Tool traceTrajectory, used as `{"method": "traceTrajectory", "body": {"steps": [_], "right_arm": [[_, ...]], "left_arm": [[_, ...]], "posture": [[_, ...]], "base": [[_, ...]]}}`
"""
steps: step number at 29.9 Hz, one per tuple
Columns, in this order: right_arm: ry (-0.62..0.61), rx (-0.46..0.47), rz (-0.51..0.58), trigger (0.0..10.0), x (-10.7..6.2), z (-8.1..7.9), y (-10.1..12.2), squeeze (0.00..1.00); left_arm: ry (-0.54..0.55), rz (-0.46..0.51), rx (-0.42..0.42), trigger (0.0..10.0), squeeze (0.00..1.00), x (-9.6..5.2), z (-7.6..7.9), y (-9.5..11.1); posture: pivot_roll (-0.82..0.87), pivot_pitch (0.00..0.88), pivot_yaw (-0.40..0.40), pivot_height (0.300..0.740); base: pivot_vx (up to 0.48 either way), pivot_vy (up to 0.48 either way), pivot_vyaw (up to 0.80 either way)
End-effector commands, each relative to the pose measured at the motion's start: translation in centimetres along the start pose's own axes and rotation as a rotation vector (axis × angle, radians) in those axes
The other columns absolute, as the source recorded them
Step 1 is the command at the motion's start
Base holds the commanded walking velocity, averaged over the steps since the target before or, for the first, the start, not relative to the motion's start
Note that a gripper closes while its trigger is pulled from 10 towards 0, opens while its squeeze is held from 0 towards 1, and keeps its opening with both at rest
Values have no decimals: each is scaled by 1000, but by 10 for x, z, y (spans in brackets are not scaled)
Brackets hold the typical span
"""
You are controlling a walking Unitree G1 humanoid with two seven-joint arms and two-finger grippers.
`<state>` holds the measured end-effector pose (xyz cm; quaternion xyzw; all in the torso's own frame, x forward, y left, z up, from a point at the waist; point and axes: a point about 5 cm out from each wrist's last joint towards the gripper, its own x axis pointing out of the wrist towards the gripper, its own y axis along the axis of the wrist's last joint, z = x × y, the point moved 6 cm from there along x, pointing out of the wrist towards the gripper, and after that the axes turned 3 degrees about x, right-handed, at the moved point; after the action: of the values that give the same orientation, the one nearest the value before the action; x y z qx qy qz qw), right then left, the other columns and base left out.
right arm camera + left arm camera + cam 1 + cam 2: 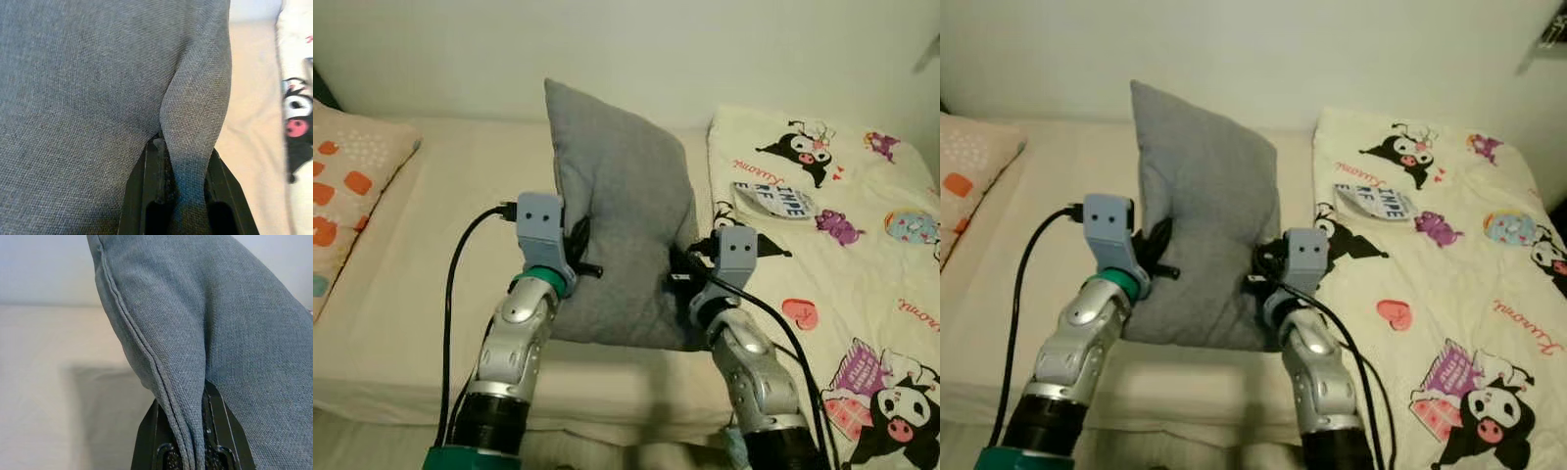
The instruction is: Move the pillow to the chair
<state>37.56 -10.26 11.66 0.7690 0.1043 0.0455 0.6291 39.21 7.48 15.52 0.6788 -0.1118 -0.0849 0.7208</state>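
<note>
Pillow (622, 225), grey, stands over the bed's (431, 245) near edge, beside the cartoon blanket (842, 264), long axis upright, one corner pointing up at the wall. Left gripper (188, 440) is closed on its left seam; right gripper (183, 196) pinches a fold of its right edge. With only fabric pinched, the pillow could slip out or sag during carrying.

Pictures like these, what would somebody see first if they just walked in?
First, the big grey pillow held up above the cream bed, pinched on one side edge by the left gripper and on the other by the right gripper. Next, the bright cartoon blanket spread over the bed's right side. Last, an orange-spotted pillow lies at the far left.
</note>
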Motion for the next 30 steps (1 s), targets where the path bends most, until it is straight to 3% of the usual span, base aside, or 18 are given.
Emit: {"method": "traceTrajectory", "body": {"steps": [1,6,11,15,20,23,27,30], "right_arm": [[16,-30,11,10000,0,-4,2,0],[19,-37,5,10000,-2,-2,1,0],[-66,20,-34,10000,-2,16,-6,0],[-72,-14,-26,10000,3,18,-1,0],[-39,-100,42,10000,16,16,25,0],[-38,-122,49,10000,18,17,28,0],[-40,-134,45,10000,18,21,28,0],[-27,-86,39,10000,13,21,27,0]], "left_arm": [[-43,53,5,10000,0,5,12,13],[-72,49,8,10000,0,6,21,13],[-46,45,-6,10000,0,8,22,11],[-48,53,34,10000,0,10,18,12],[32,58,39,10000,0,16,-6,15],[65,46,32,10000,0,14,-17,11],[73,36,40,10000,0,12,-20,6],[44,43,77,10000,0,9,-16,12]], "posture": [[10,0,90,740],[5,0,82,740],[1,0,43,740],[16,0,47,740],[12,0,34,740],[0,0,32,740],[3,0,11,740],[25,12,23,740]], "base": [[0,0,-525],[0,0,-800],[0,0,-800],[0,0,-800],[0,0,-800],[0,0,-800],[0,0,-800],[0,0,-800]]}}
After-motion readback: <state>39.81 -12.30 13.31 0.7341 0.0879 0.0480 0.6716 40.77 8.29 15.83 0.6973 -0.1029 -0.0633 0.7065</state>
